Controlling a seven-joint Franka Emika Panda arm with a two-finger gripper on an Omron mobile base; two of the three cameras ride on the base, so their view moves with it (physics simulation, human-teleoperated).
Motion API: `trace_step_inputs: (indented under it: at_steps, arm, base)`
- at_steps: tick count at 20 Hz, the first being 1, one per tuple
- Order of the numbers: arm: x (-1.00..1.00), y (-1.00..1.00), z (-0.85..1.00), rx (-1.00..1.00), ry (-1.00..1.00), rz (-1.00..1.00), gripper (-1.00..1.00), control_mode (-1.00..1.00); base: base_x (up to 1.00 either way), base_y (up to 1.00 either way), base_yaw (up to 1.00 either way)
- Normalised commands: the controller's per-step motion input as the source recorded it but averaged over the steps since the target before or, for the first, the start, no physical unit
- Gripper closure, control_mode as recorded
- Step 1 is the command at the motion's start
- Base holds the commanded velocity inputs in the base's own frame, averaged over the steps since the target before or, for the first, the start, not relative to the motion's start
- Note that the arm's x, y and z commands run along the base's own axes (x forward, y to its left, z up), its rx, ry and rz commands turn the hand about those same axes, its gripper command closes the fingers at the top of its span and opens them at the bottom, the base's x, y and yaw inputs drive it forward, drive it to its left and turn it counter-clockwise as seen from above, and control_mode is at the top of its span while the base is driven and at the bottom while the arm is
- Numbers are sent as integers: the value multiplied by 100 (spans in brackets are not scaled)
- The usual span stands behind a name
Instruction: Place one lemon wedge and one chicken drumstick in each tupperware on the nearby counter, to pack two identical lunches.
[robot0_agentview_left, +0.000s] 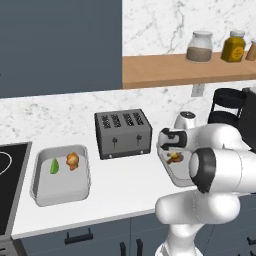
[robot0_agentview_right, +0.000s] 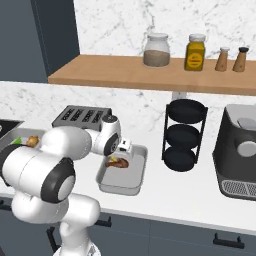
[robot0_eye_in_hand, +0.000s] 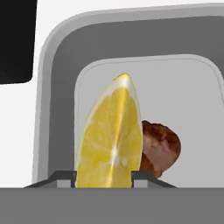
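We saw the yellow lemon wedge (robot0_eye_in_hand: 111, 140) standing point-up between the fingertips (robot0_eye_in_hand: 61, 177) of the gripper (robot0_eye_in_hand: 104, 180), which was closed partway on its two sides and held it. Directly beyond the wedge lay the dark reddish-brown drumstick (robot0_eye_in_hand: 161, 148), on the floor of the near tupperware (robot0_eye_in_hand: 57, 78) over which the gripper hung. In the right base view the same drumstick (robot0_agentview_right: 118, 162) lay in that tray (robot0_agentview_right: 137, 172) just below the hand.

Well off to the gripper's left, past the toaster (robot0_agentview_left: 123, 133), sat the far tupperware (robot0_agentview_left: 42, 192). It held the green lemon wedge (robot0_agentview_left: 54, 166) and the golden drumstick (robot0_agentview_left: 72, 160), side by side and close together.

To the gripper's right stood a black tiered rack (robot0_agentview_right: 183, 135) on the white counter (robot0_agentview_right: 190, 192). Above it ran a wooden shelf (robot0_agentview_right: 110, 72) with jars.
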Motion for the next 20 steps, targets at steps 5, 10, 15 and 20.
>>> trace_step_inputs:
  at_steps: [5, 10, 15, 20]
  arm:
    - [-2, -4, 0, 1, 0, -11, 100, -100]
    - [-20, -14, 28, 0, -1, -4, 100, -100]
    - [-43, -38, 61, 0, 0, 0, 100, -100]
    - [-34, -20, 0, 0, 8, 0, 100, -100]
  base:
    - [0, 0, 0]
    - [0, 0, 0]
    - [0, 0, 0]
    - [0, 0, 0]
